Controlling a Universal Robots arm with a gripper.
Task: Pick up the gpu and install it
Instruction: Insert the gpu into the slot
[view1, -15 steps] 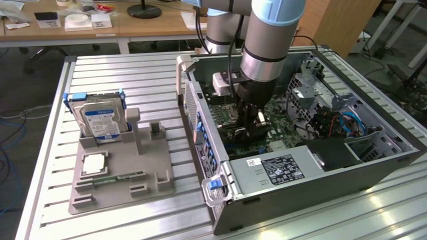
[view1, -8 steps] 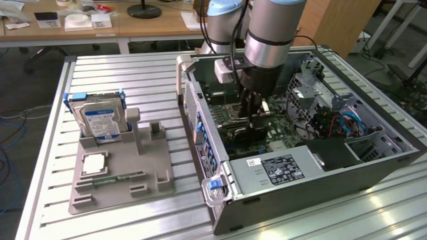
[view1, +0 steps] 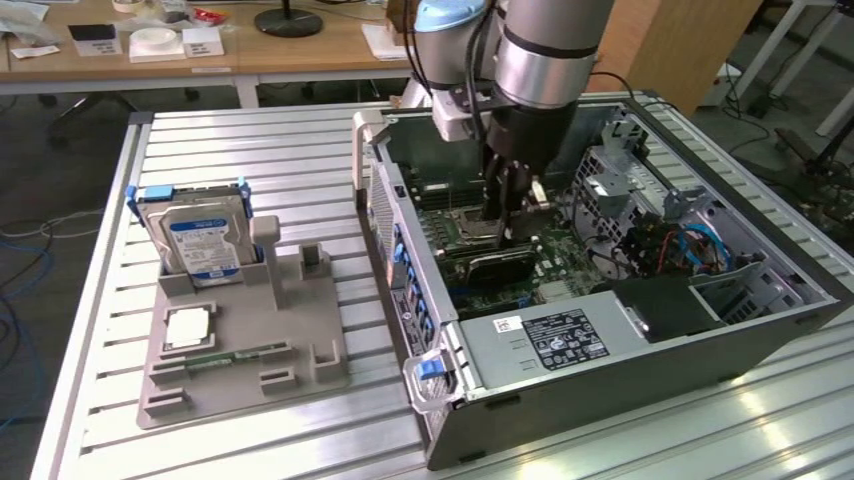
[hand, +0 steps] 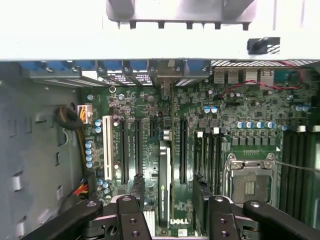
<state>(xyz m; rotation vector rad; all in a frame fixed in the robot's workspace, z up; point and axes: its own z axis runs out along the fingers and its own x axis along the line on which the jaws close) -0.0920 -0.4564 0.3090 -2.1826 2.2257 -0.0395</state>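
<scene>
Already the thin black-faced gpu card (view1: 499, 264) stands on edge in a slot of the green motherboard (view1: 461, 215) inside the open grey metal computer case (view1: 641, 350). From the wrist view it shows edge-on as a narrow dark strip (hand: 164, 185) between the long black expansion slots (hand: 183, 150), with a white slot (hand: 106, 147) further off and the silver square processor socket (hand: 249, 182) to the other side.

Directly above the card hangs the black two-fingered gripper (view1: 505, 215), its jaws spread wide on either side of the card's edge and closed on nothing (hand: 171, 200); the dark ribbed fingertips (hand: 137, 187) flank the card without clearly touching it.

Around it, the exterior view gives what the wrist camera cannot: the silver and blue arm (view1: 541, 50) reaching down into the case, the grey power supply with its white label (view1: 567, 340), blue cables (view1: 694, 245) toward the exterior view's right, and the slatted aluminium table (view1: 294, 150). On the exterior view's left, well apart from the case, a grey moulded holder tray (view1: 227, 375) carries a boxy hard drive with a blue-white label (view1: 200, 245) standing upright, a flat silver square chip (view1: 190, 328) and a narrow green memory stick (view1: 220, 358).
</scene>
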